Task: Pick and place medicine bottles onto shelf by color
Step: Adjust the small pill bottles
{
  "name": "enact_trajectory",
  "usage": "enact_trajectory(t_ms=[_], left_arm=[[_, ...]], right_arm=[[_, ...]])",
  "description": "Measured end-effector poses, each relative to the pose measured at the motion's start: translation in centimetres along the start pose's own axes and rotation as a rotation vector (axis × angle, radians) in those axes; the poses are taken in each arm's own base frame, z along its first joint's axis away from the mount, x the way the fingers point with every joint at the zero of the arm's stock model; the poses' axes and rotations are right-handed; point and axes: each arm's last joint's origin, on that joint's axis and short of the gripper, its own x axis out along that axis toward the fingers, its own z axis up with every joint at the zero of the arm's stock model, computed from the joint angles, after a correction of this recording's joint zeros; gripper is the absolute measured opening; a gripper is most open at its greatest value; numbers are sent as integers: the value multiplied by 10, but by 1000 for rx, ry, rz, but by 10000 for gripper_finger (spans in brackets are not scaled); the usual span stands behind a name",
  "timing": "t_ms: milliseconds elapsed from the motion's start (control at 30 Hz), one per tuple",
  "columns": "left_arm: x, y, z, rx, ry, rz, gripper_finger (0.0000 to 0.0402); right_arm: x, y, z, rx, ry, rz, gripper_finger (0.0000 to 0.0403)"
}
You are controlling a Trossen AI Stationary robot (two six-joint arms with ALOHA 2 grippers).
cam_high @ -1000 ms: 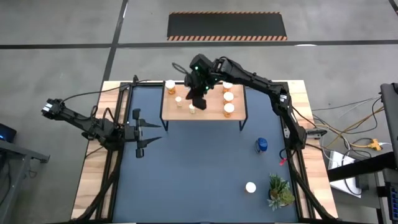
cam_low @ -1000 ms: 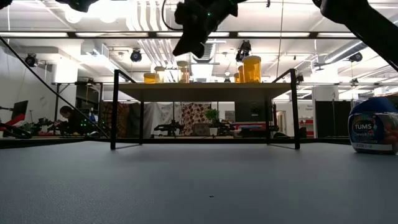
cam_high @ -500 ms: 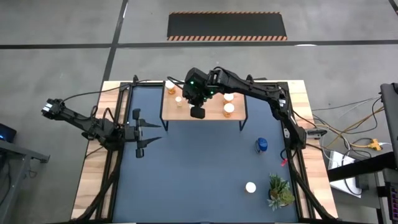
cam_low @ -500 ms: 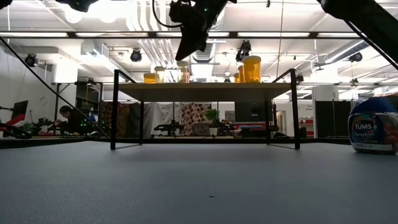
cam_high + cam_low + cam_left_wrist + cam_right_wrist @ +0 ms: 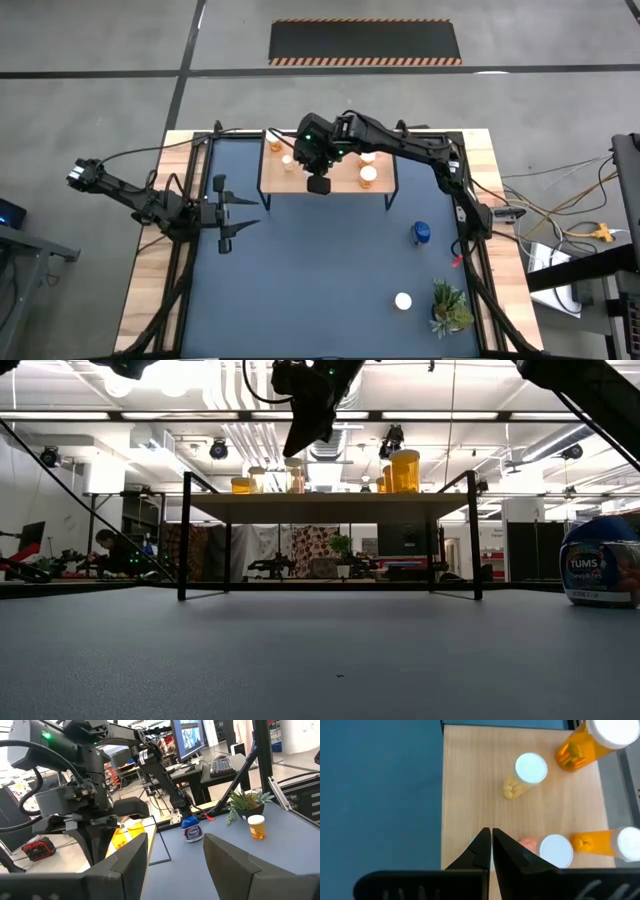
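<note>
The right gripper [image 5: 491, 836] hangs over the front-left part of the light wooden shelf on thin black legs [image 5: 343, 184], its jaws closed together with nothing between them, as the right wrist view shows. Several white-capped medicine bottles with orange or pale bodies [image 5: 530, 769] already stand on the board. Two task items still rest on the dark blue desk mat [image 5: 300, 270], both toward the right arm's side and nearer the front of the desk than the shelf: the small blue bottle [image 5: 420, 234] and, further forward, a white-capped bottle [image 5: 403, 301] next to the small green plant [image 5: 449, 307]. Both stand upright, long axis vertical, well apart from the jaws. The right arm is clearly the nearer one. The left gripper [image 5: 226, 212] waits by the desk's left edge, its jaws partly open.
</note>
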Motion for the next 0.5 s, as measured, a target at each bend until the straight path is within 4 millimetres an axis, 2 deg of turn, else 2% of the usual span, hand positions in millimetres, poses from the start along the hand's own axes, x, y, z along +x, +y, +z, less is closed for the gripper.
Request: enact_trajectory(t_ms=[500], left_arm=[[0, 0, 0, -1, -1, 0, 176]], right_arm=[[0, 2, -2, 21, 20, 5, 9]])
